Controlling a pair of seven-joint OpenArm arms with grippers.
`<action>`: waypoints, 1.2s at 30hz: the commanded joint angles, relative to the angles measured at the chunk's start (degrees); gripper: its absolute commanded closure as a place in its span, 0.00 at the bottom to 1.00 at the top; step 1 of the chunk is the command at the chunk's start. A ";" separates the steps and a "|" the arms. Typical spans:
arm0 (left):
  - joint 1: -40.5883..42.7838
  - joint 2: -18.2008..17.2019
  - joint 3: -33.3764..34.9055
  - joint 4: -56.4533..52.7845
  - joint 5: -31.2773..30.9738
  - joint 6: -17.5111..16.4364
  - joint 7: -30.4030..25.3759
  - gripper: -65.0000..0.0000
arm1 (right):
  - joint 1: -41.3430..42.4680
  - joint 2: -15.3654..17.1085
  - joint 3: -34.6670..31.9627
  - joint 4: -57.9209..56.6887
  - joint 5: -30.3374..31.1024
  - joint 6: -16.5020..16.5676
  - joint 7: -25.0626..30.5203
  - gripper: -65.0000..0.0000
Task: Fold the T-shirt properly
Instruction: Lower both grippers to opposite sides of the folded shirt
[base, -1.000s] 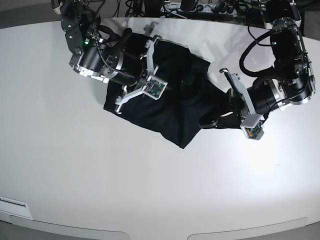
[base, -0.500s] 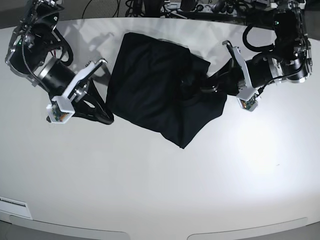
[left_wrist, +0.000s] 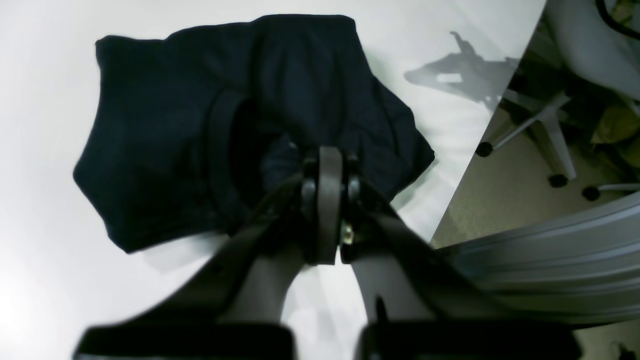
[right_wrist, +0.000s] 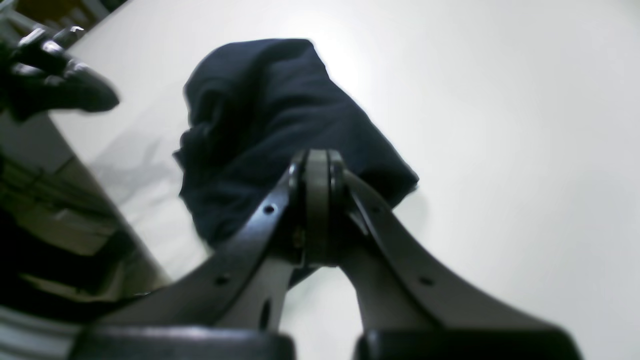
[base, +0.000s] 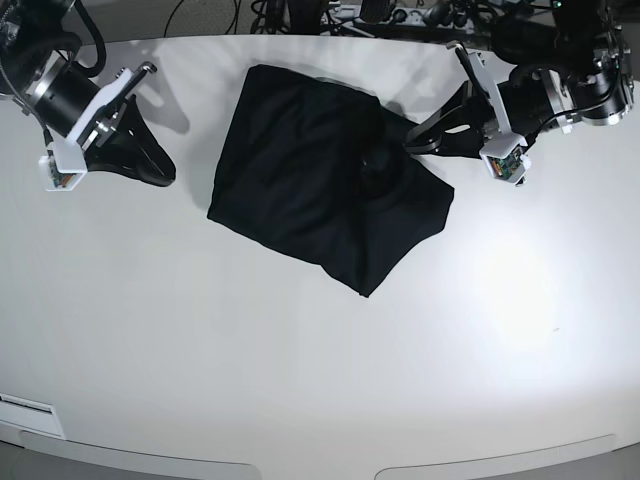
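The T-shirt (base: 325, 195) lies folded into a compact black bundle on the white table (base: 300, 380), between the two arms. The left gripper (base: 412, 146) is clenched with nothing in it; its closed tip hovers well above the table, not touching the fabric. In the left wrist view, the T-shirt (left_wrist: 225, 125) extends ahead of the closed left gripper (left_wrist: 325, 165), with its round collar opening directly in front of the tip. The right gripper (base: 165, 172) is also clenched and empty, well apart from the garment. In the right wrist view, the T-shirt (right_wrist: 280, 130) lies beyond the right gripper (right_wrist: 317, 165).
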 joint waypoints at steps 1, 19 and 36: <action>0.70 0.00 -0.02 1.07 -0.55 -0.15 -1.05 1.00 | 1.55 0.94 -1.97 0.94 -1.77 0.23 3.13 1.00; 5.27 11.87 25.64 0.94 26.62 2.75 -7.61 1.00 | 36.15 3.76 -47.78 -30.60 -41.55 -1.36 21.40 1.00; -7.04 -1.92 27.98 -21.14 38.73 4.00 -15.56 1.00 | 42.56 7.58 -55.25 -43.43 -38.10 -0.76 19.76 1.00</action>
